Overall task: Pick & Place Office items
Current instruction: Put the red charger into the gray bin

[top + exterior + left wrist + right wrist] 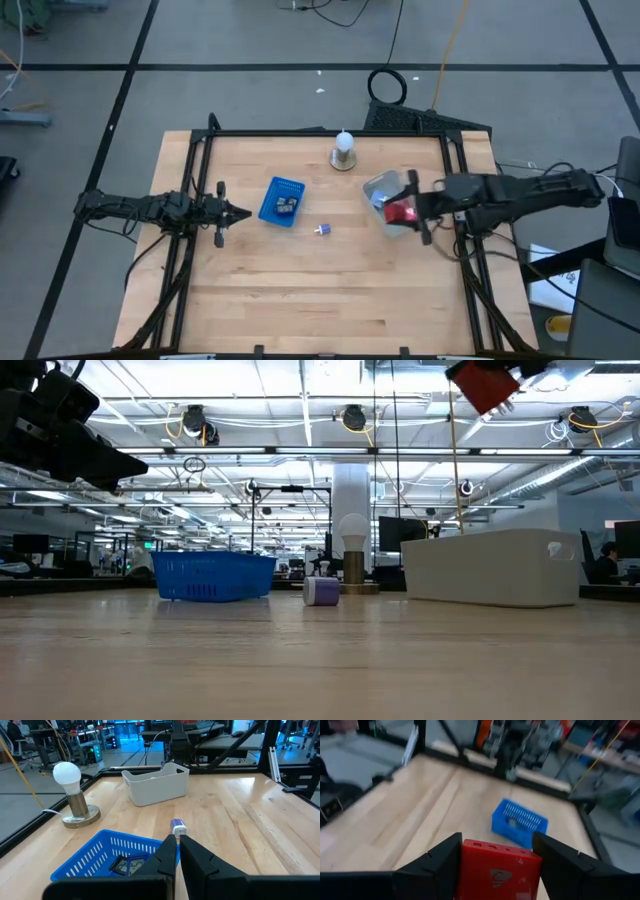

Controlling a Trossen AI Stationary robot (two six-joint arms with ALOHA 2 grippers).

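One wooden counter, pale planks inside a black frame, set on a grey tiled floor with cables trailing behind. Beyond it in the low view, a wide hall under rows of ceiling lights, with desks and monitors.

Two dark arms. Left gripper waiting at the counter's left edge just beside the basket, fingers pressed together with nothing between them. Right gripper held in the air above the grey bin, fingers clamped on either side of one red block.

One opaque light grey bin at the right, reading as a pale tub in the low view. One blue mesh basket left of centre, with two dark rectangular pieces lying inside. One white light bulb in a holder with a round base upright near the far edge.

Red block: squarish, flat-faced, small notches along its upper edge and a faint embossed mark on the front; high off the counter in the low view.

One small purple-white bit lying alone on bare wood between basket and bin, apart from both.
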